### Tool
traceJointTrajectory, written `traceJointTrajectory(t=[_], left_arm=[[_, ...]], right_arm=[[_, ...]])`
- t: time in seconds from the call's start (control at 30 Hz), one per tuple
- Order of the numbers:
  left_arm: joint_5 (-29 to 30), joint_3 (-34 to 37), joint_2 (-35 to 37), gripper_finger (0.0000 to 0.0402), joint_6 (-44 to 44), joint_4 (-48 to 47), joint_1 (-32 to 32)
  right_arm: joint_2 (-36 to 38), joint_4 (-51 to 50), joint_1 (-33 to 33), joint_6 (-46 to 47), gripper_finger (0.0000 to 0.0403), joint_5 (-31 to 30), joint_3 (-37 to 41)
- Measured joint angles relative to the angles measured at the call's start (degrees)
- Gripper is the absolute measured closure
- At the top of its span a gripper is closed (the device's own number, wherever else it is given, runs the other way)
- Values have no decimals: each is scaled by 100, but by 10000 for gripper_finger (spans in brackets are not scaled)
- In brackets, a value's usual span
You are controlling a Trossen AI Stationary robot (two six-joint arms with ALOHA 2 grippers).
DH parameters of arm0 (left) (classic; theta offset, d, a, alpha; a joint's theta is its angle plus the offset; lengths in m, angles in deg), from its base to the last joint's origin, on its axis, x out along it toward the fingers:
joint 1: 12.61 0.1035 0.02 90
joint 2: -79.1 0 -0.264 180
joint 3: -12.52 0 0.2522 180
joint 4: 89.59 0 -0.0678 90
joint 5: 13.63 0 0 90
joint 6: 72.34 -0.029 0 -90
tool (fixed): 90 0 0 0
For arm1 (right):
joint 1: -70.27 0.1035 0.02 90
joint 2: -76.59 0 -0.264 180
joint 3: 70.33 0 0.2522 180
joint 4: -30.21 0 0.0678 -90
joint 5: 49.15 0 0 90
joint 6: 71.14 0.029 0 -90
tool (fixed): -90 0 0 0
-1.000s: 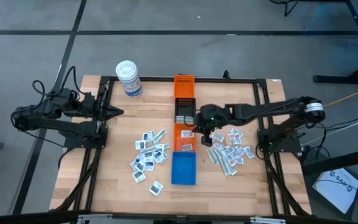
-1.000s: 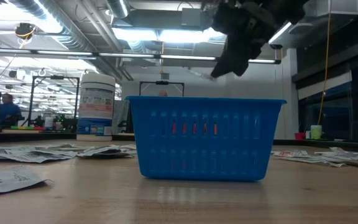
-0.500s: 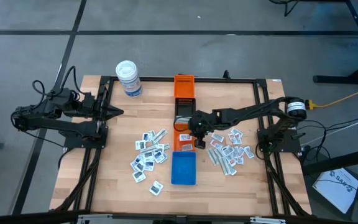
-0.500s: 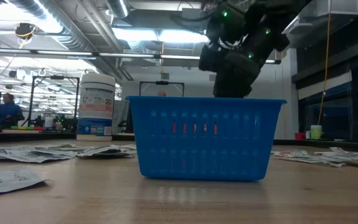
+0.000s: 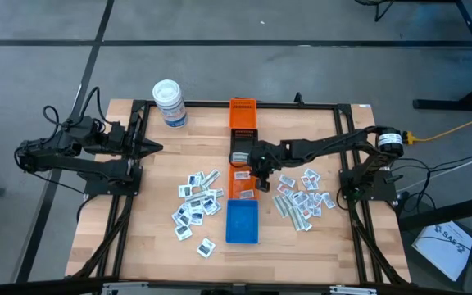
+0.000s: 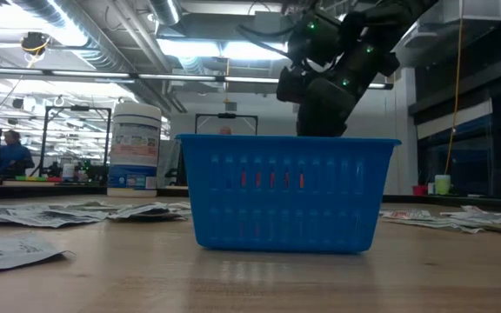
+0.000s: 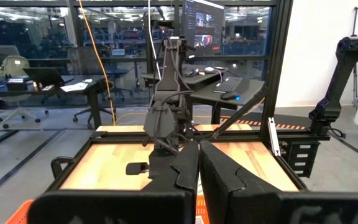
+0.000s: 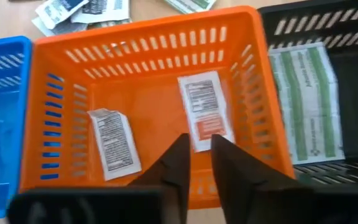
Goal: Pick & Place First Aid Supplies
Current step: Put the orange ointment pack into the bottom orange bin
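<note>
Small white packets lie flat on the table in a left pile (image 5: pixel 197 201) and a right pile (image 5: pixel 301 197), the right one with pale strips. Two white packets, one with red print (image 8: pixel 204 112) and one with black print (image 8: pixel 112 142), lie flat on the floor of the near orange bin (image 8: pixel 142 31). My right gripper (image 5: pixel 262 182) hangs over that bin's right side, fingers pointing down. It is open by a narrow gap (image 8: pixel 199 140) and holds nothing. My left gripper (image 5: pixel 156 148) is shut and empty at the table's left side, also in its wrist view (image 7: pixel 199 149).
A row of bins runs down the table's middle: far orange bin (image 5: pixel 242 113), black bin (image 5: pixel 244 147) holding green-and-white packets (image 8: pixel 306 99), near orange bin, blue bin (image 5: pixel 241 221). A white tub (image 5: pixel 170 102) stands at the far left. A black frame rims the table.
My right gripper has gone from beside the right pile toward the table's left and down, over the near orange bin. In the low view a thin packet stuck out at its fingertips a second ago, and none shows there now.
</note>
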Motion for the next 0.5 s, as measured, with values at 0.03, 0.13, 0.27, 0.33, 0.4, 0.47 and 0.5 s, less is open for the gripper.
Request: traceJointTrajectory(t=[0.03, 0.13, 0.27, 0.33, 0.4, 0.47, 0.5], left_arm=[[-1, 0, 1, 393, -1, 0, 1], [0, 0, 1, 393, -2, 0, 1], [-2, 0, -1, 393, 0, 0, 1], [-1, -1, 0, 391, -2, 0, -1], [-2, 0, 0, 389, -2, 0, 1], [-1, 0, 1, 389, 0, 0, 1], [-2, 0, -1, 389, -1, 0, -1]], right_arm=[[2, -10, 0, 4, 314, 17, -6], [2, -498, 2, 10, 285, 16, -239], [4, -1447, 2, 22, 267, -2, -747], [4, -1763, 2, -7, 264, -2, -1003], [11, -1963, 15, -93, 264, -6, -1206], [11, -2071, 20, -122, 263, -2, -1339], [11, -2110, 20, -101, 263, -2, -1399]])
